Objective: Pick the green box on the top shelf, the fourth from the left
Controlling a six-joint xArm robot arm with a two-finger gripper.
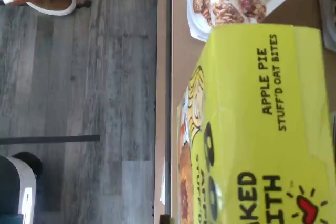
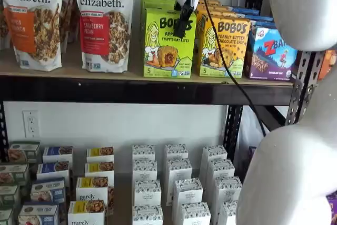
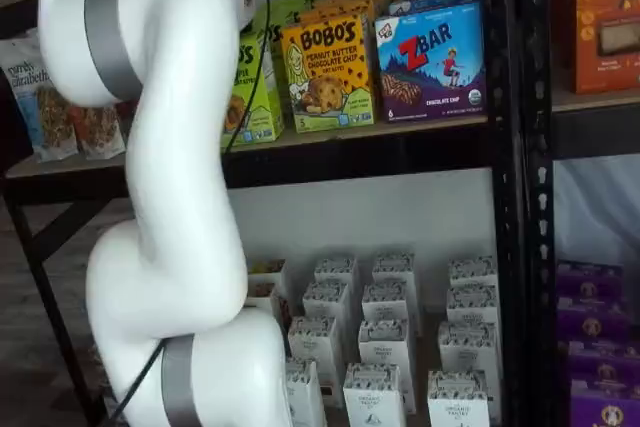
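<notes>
The green box (image 2: 168, 43), a lime-green Bobo's Apple Pie carton, stands at the front of the top shelf (image 2: 147, 90), with more green cartons behind it. My gripper (image 2: 179, 32) hangs from its white body in front of the box's upper right part. Its black fingers show side-on as one dark shape, so I cannot tell whether they are open or shut. In the wrist view the box's top (image 1: 257, 129) fills much of the picture, close up. In a shelf view my arm hides the left part of the box (image 3: 252, 87) and the fingers.
A yellow-orange Bobo's box (image 2: 224, 46) and a blue ZBar box (image 2: 271, 51) stand right of the green box. A cranberry granola bag (image 2: 105, 22) stands to its left. A black cable (image 2: 226, 61) hangs from the gripper. Small cartons (image 2: 174, 183) fill the lower shelf.
</notes>
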